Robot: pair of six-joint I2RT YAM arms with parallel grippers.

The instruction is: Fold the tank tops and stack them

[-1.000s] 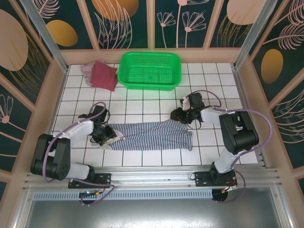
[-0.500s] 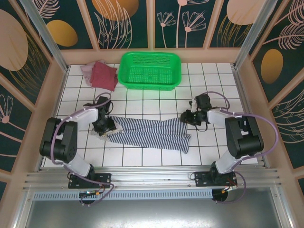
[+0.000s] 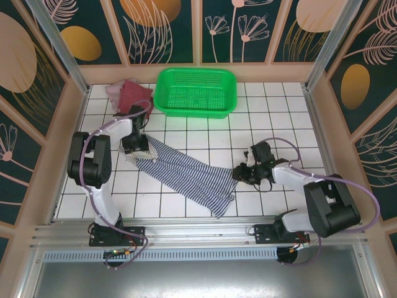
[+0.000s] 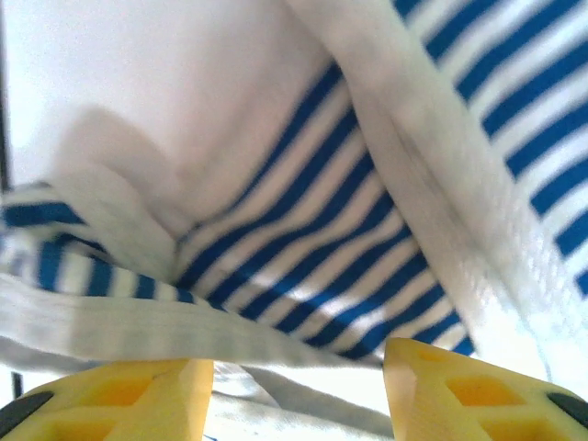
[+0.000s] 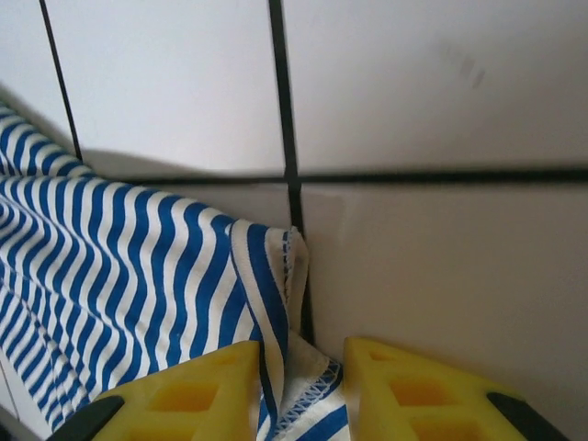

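The navy-and-white striped tank top (image 3: 186,174) lies stretched slantwise across the tiles, from the far left down to the near middle. My left gripper (image 3: 136,149) is at its far-left end. In the left wrist view its yellow fingers (image 4: 138,395) stand wide apart, open, with striped cloth (image 4: 303,248) and a white hem loose between them. My right gripper (image 3: 240,175) is at the far corner of the top's right end, shut on a folded hem of the striped cloth (image 5: 138,266). The maroon tank top (image 3: 135,94) lies on the mauve-pink one (image 3: 114,90) at the far left.
A green plastic basket (image 3: 195,107) stands at the far middle of the white tiled table (image 3: 279,118). Wooden walls close the table on the left, right and back. The arm bases sit on the metal rail at the near edge.
The left gripper has dragged its end of the striped top away from me and leftward. The right gripper drew its end nearer. The top turned from level to slanted, and the left jaws widened.
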